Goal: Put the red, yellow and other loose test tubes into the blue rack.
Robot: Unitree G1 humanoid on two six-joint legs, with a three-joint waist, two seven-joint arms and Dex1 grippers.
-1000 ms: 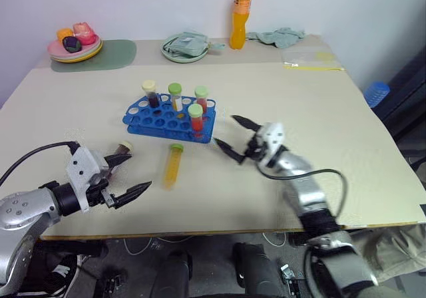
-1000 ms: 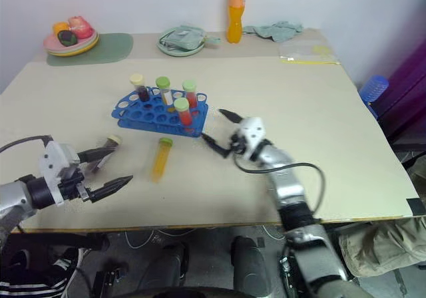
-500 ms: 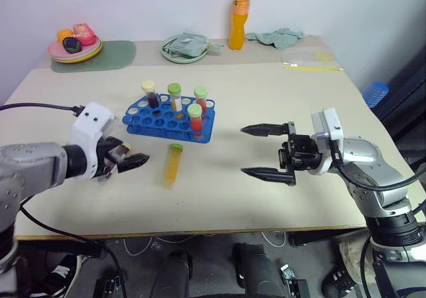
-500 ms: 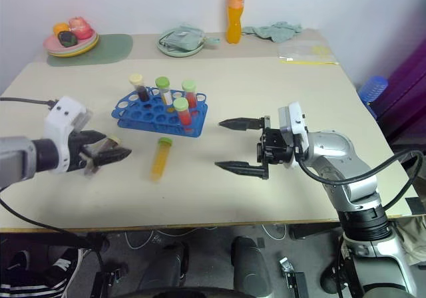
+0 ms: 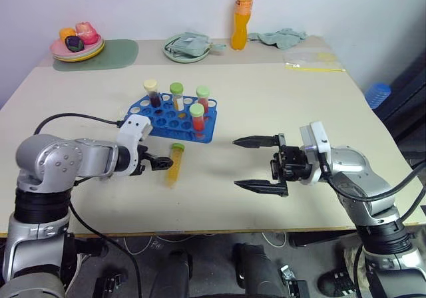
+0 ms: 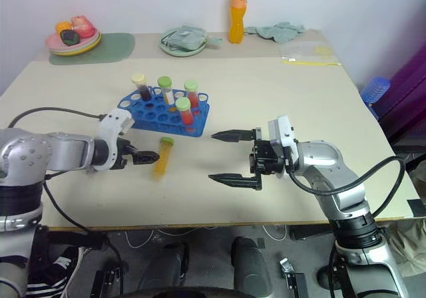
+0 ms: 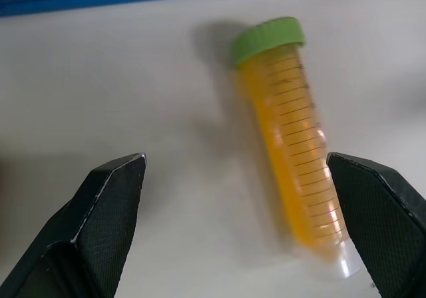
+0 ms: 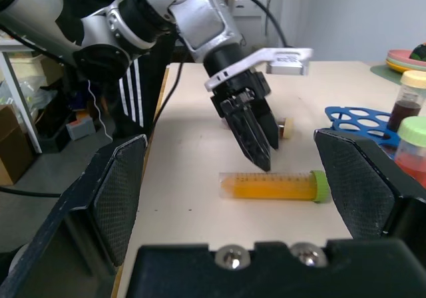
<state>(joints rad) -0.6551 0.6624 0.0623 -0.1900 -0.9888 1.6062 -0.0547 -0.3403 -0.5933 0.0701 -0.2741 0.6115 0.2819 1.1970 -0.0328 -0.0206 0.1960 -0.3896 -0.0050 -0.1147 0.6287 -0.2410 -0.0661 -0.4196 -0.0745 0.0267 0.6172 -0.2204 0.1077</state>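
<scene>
Four capped tubes upright in one blue rack (image 5: 172, 116): one cream-capped (image 5: 150, 86), three green-capped (image 5: 176, 88). Two loose tubes flat on the tabletop (image 5: 319, 112): one yellow (image 5: 174, 163) at 6 o'clock of the rack, one small dark tube (image 8: 285, 126) near it. Two grippers: left (image 5: 165, 164), right (image 5: 261, 163). One orange bottle (image 5: 239, 15) at 12 o'clock. Several plates (image 5: 74, 47), one green mat (image 5: 110, 50), two cloths (image 5: 283, 37).

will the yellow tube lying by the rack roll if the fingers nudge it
Probably: the yellow tube is a smooth cylinder lying flat on the table, so a sideways nudge could roll it. Its wider green cap may make it curve. It looks rigid, mostly full.
</scene>
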